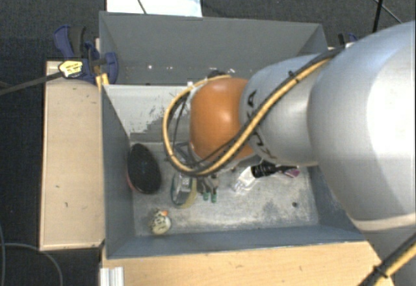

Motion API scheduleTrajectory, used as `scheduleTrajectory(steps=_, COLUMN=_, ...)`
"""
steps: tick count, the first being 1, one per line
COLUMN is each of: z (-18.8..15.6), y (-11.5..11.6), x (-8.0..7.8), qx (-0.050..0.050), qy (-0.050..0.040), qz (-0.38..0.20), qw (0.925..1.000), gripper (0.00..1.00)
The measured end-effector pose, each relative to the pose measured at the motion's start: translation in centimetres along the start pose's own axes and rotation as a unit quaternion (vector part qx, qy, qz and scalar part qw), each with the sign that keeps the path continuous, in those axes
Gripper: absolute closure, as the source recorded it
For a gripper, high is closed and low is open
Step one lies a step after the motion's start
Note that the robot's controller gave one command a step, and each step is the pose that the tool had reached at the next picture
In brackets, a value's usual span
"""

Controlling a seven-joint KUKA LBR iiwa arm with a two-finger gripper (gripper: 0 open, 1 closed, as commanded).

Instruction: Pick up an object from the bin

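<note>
My gripper (184, 189) is low in the left half of the bin, just under the orange wrist cover, close to the floor. A black oval thing with a reddish rim (143, 169) lies just to its left, against the bin's left wall. A small pale yellow and white lump (160, 221) sits near the front left corner, in front of the gripper. Right beside the gripper are a few small green-tipped pieces (209, 195). The arm hides what is directly under the gripper.
A white thing with a black part and a purple piece (263, 173) lies right of the gripper, partly under the arm. The big grey arm covers the bin's right half. Bare speckled floor shows along the front right.
</note>
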State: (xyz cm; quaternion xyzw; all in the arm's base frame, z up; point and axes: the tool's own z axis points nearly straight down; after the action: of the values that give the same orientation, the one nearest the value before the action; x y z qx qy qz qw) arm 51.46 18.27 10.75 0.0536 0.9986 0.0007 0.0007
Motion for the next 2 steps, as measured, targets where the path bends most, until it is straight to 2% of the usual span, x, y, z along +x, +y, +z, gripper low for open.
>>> scheduleTrajectory(steps=1, z=3.0, y=-3.3, x=2.1, qx=-0.004, qy=-0.0063, qz=0.0, qw=1.0, gripper=1.0)
scheduleTrajectory(steps=2, z=-10.0, y=-1.0, x=-2.5, qx=-0.002, qy=-0.0053, qz=0.037, qw=0.9993, gripper=1.0)
